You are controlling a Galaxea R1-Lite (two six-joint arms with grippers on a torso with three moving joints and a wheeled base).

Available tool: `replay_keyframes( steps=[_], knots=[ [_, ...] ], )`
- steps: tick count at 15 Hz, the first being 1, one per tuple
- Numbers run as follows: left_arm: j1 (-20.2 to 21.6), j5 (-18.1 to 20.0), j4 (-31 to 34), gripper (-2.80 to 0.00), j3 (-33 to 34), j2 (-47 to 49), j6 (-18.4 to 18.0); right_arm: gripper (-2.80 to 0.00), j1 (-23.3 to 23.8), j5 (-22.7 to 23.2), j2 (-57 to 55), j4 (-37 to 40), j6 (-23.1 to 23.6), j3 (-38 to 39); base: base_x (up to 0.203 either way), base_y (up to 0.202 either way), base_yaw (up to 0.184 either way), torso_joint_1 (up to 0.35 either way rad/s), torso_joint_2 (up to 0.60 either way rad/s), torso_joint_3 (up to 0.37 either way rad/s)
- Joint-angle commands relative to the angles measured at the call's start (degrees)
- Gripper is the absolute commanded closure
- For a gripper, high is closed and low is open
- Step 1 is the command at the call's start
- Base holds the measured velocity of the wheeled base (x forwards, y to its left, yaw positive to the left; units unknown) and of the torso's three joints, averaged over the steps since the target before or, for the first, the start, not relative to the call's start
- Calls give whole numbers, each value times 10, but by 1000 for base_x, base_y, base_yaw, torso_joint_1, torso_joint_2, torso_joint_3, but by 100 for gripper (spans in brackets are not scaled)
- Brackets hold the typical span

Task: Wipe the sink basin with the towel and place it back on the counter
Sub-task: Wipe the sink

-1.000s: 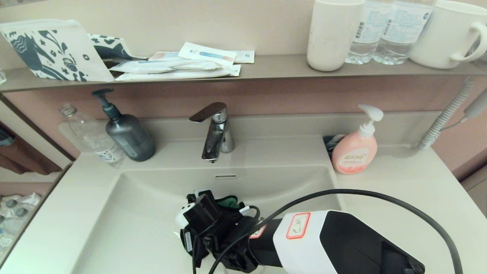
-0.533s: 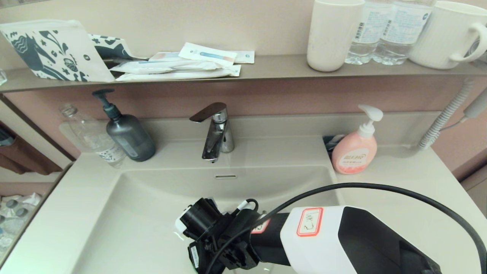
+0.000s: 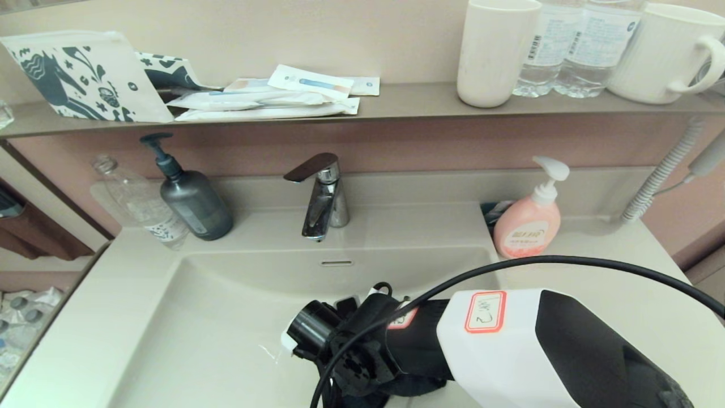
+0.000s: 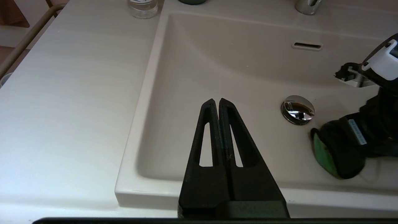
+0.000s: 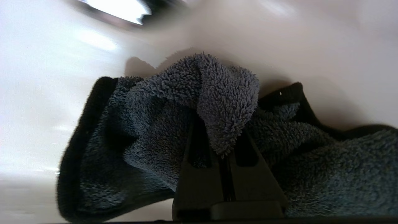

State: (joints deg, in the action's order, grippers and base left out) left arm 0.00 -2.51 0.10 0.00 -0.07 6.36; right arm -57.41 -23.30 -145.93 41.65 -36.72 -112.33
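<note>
The right arm reaches low into the sink basin [image 3: 215,317], its right pincer [image 5: 225,155] clamped on the bunched towel [image 5: 149,137] against the basin floor. The left pincer [image 4: 216,104], fingers pressed together, hovers over the basin's near edge.

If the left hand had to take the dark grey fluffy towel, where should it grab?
Probably the raised fold bunched above the right hand, coming down from above: the rest of the dark grey fluffy towel lies flat on the cream-white sink basin.

Sink basin [image 3: 226,317] left half open, faucet [image 3: 320,195] overhanging rear, right tool [image 5: 228,155] with towel [image 5: 149,140] blocking front-right
</note>
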Motion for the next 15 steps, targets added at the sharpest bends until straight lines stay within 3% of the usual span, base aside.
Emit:
replay_keyframes(
  steps=[1,5,9,15],
  knots=[
    [0,0,0,0,0,1,1,0,8,-3,6,49,-14,6,0,0,0,0,0,0],
    [0,0,0,0,0,1,1,0,40,-34,38,118,-44,52,0,0,0,0,0,0],
    [0,0,0,0,0,1,1,0,83,-65,75,117,-46,110,0,0,0,0,0,0],
    [0,0,0,0,0,1,1,0,160,-95,91,60,-38,96,0,0,0,0,0,0]
  ],
)
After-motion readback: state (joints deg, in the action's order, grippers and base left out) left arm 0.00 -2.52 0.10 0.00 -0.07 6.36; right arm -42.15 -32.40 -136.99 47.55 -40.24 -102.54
